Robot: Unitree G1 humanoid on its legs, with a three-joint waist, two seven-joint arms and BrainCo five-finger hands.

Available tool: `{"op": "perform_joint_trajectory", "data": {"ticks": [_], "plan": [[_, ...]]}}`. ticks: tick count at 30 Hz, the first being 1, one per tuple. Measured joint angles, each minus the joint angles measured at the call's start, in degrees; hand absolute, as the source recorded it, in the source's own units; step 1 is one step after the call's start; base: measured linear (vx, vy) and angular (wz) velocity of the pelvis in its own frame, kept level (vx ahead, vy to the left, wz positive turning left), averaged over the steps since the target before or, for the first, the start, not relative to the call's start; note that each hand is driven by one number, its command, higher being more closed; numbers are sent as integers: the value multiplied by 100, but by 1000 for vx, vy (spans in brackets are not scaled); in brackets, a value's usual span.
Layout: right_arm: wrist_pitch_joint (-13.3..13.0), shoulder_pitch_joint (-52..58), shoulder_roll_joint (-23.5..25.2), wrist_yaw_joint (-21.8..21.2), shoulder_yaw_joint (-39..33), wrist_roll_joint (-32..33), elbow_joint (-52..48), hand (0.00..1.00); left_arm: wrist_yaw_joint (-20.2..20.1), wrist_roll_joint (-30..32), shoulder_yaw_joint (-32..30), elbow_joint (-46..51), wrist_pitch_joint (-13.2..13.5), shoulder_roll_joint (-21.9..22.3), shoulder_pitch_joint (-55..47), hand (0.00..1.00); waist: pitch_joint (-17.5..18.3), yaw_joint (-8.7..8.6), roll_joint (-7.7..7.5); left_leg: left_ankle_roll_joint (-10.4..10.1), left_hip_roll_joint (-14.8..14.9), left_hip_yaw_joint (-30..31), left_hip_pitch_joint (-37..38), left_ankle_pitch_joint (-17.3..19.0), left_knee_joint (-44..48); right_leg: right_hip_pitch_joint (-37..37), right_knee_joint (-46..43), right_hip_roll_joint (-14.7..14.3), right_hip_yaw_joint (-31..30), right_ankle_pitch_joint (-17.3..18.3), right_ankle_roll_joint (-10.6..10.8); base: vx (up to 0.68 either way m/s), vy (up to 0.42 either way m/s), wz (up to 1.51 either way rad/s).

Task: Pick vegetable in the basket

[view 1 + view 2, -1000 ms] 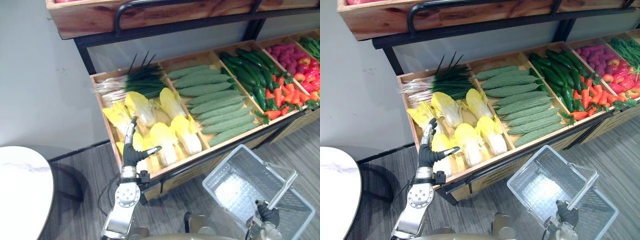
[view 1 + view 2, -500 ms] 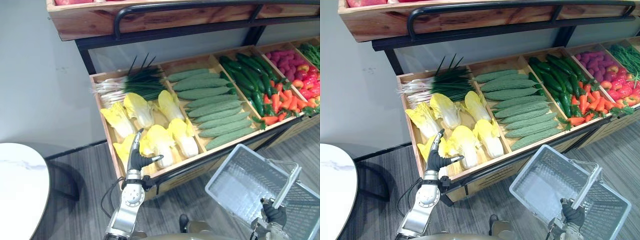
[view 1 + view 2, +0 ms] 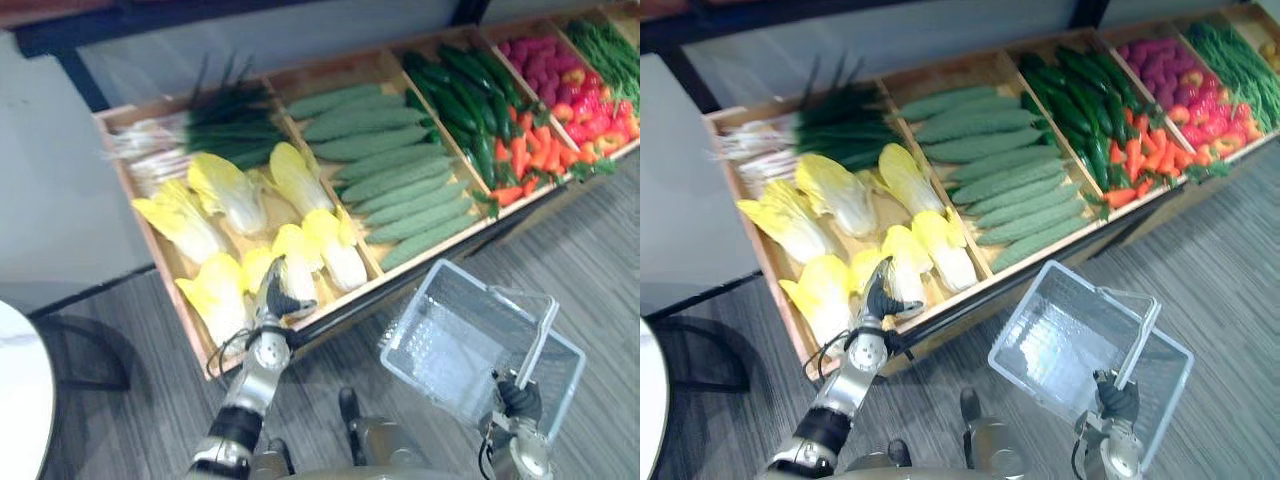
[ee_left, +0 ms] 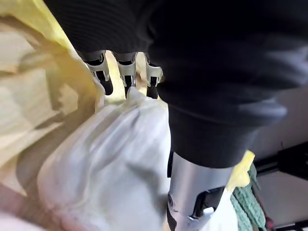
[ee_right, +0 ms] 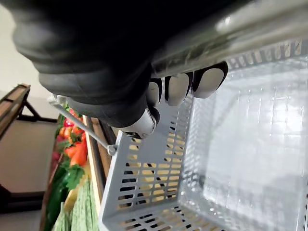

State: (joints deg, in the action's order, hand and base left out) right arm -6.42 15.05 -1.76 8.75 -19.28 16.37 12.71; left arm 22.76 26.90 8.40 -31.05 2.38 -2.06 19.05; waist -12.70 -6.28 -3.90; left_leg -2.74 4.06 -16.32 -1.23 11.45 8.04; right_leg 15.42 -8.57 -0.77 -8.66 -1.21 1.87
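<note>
Left hand [image 3: 272, 300] gripped cabbage [image 4: 96, 168] at crate's [image 3: 130, 195] front edge; cabbage could slip. Right hand [image 5: 177, 89] gripped basket [image 3: 450, 345] handle.

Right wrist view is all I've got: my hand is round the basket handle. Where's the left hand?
Observer: The left hand is over the front row of cabbages in the crate.
Operator: Has it gripped one?
Observer: Yes. In its wrist view the fingers are closed round a cabbage.
Operator: Anything close to that arm I should mind?
Observer: A white table stands off to the robot's left, apart from the arm.
</note>
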Motion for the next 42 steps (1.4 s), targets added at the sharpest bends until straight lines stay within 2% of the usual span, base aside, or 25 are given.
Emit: {"op": "perform_joint_trajectory", "data": {"ticks": [4,6,9,10,12,14,24,29,34,36,42], "plan": [[-6,-250,-3,-3,1,154,55,100,233,-39,-176,-553,79,-195,553,100,-76,-73,-23,75,-48,-2,-82,-48,-7,66,78,39,-70,-136,20,-53,10,-2],[-112,-404,-16,-14,11,173,55,100,230,-159,-241,-774,64,-404,936,100,-219,-93,-42,95,-108,-26,-117,-59,5,64,191,83,-110,-268,57,-132,13,-13],[-209,-486,-83,-16,10,224,55,100,237,-278,-457,-772,40,-522,1200,100,-378,-105,-80,98,-170,-97,-235,-58,4,60,506,150,-236,-496,101,-118,2,-13],[-209,-466,-91,-13,-1,277,55,100,242,-354,-487,-758,50,-562,1201,100,-399,-155,-83,101,-176,-96,-246,-60,0,34,593,163,-242,-552,94,-33,6,-4],[-209,-425,-88,-11,-31,342,58,100,246,-494,-550,-612,60,-599,1087,100,-429,-244,-55,104,-183,-90,-206,-62,-1,-24,654,170,-242,-578,107,0,0,0],[-210,-392,-88,-5,-71,370,58,100,245,-539,-605,-463,57,-595,1024,100,-443,-256,-31,109,-186,-90,-201,-66,-5,-29,662,170,-243,-580,111,56,14,-3],[-211,-199,140,1,-339,434,197,100,169,-851,-628,1395,67,-332,-594,100,-491,-233,63,147,-232,81,312,-95,-215,-545,769,191,-195,-420,184,78,30,5],[-210,-59,194,-17,-337,446,197,100,87,-1008,-557,2207,103,58,-1250,100,-424,-212,194,146,-259,200,475,-95,-217,-656,535,201,-76,-211,186,28,12,13],[-210,112,221,-24,-337,447,151,100,26,-1088,-355,3144,374,201,-1755,100,-196,-186,421,145,-203,223,637,-95,-347,-736,416,195,35,-109,162,6,-2,8],[-210,240,233,-18,-339,448,62,100,-19,-1168,-243,3541,561,301,-1849,100,-82,-68,523,140,-173,220,677,-91,-345,-767,346,184,75,-65,151,-9,-24,9],[-209,341,374,5,-311,484,-307,100,-17,-1352,-44,4225,808,345,-2216,100,70,-37,505,122,-49,198,643,66,-66,-798,130,104,121,65,117,-29,-22,4]]}}
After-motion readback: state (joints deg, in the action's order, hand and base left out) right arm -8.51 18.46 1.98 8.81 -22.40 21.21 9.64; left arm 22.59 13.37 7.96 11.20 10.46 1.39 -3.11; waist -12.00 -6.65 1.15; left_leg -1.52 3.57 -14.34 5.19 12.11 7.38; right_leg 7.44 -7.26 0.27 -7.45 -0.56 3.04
